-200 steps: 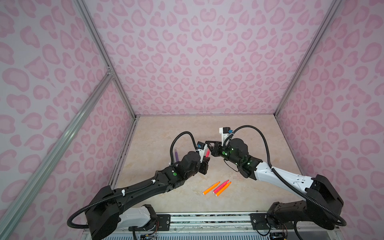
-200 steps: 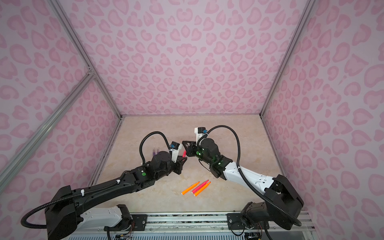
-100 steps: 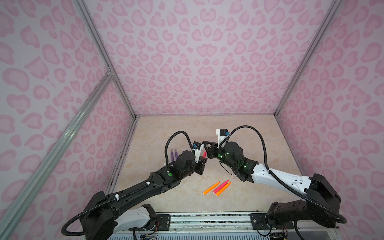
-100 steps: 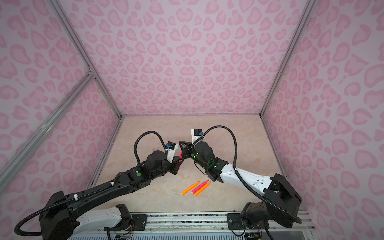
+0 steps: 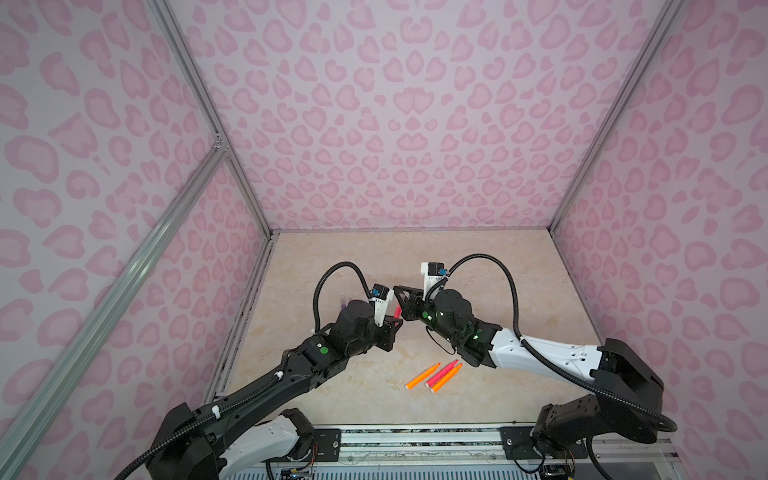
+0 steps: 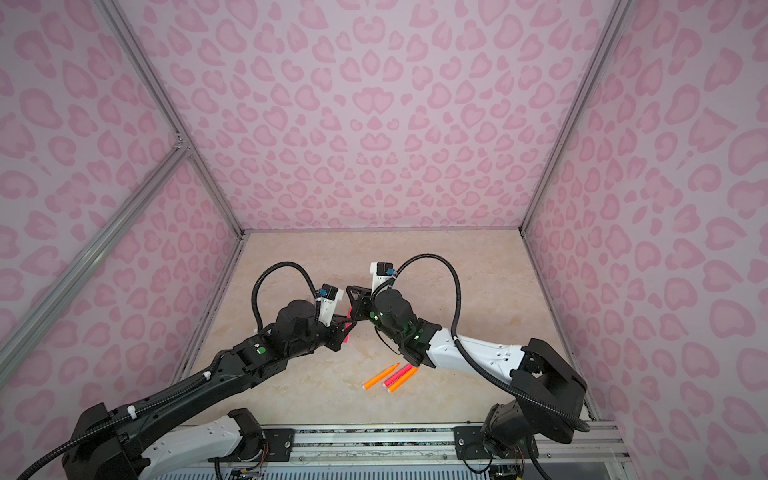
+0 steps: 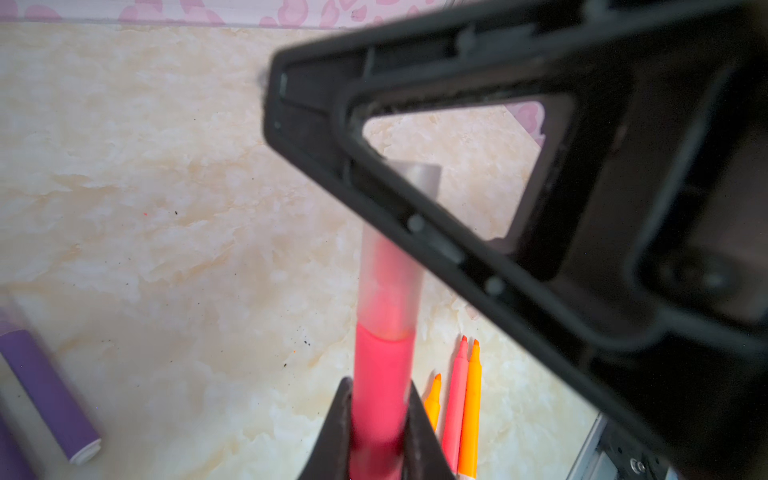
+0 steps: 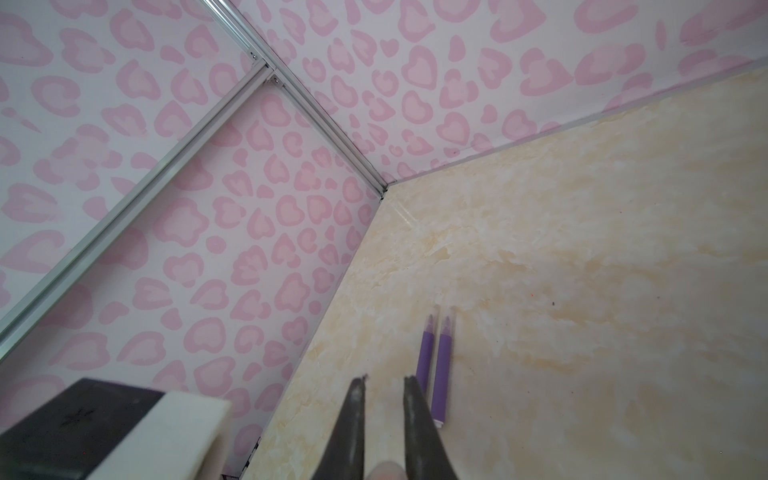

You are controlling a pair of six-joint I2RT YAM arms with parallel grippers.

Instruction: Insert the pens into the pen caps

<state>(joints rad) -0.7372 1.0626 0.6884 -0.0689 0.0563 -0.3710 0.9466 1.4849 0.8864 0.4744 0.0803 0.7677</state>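
Left wrist view: left gripper (image 7: 379, 388) clamped on a pink pen (image 7: 381, 365), tip inside the cap (image 7: 392, 274) pinched by the right gripper (image 8: 384, 380), up off the tabletop (image 7: 166, 187) near three loose pens (image 7: 455, 399). Capping looks nearly done; next, push home squarely, then release

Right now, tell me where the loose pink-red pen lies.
In both top views the loose pink-red pen lies front-centre on the table, between two orange pens, beside the right arm.

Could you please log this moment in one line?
left pincer: shut on pink pen; right pincer: shut on clear cap; cap on pen
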